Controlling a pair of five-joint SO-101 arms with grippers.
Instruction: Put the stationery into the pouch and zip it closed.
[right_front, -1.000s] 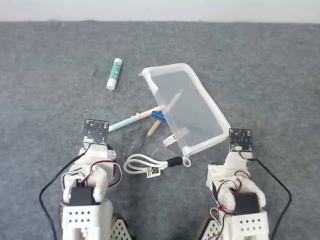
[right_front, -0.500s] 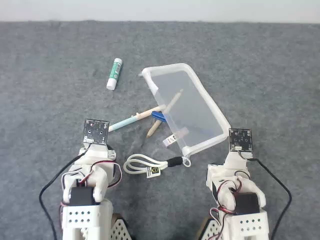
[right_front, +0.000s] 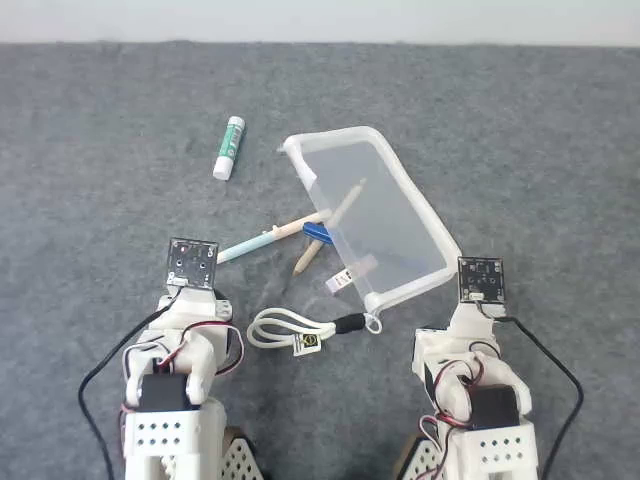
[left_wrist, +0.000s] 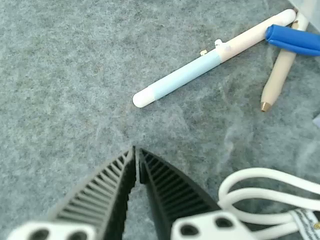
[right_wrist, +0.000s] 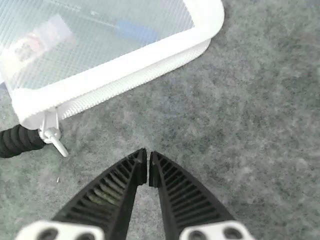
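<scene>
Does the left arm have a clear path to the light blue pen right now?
Probably yes: only bare grey mat lies between the shut left hand and the light blue pen.

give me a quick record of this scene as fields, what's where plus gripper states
pouch: flat on the mat, ahead of both arms
glue stick: lying apart from the pouch
light blue pen: on the mat, one end at the pouch's edge
beige pencil: crosses the pouch's edge; inside or underneath, cannot tell
white strap: looped at the pouch's near corner
left gripper: shut, empty, near the pen
right gripper: shut, empty, near the pouch's corner
</scene>
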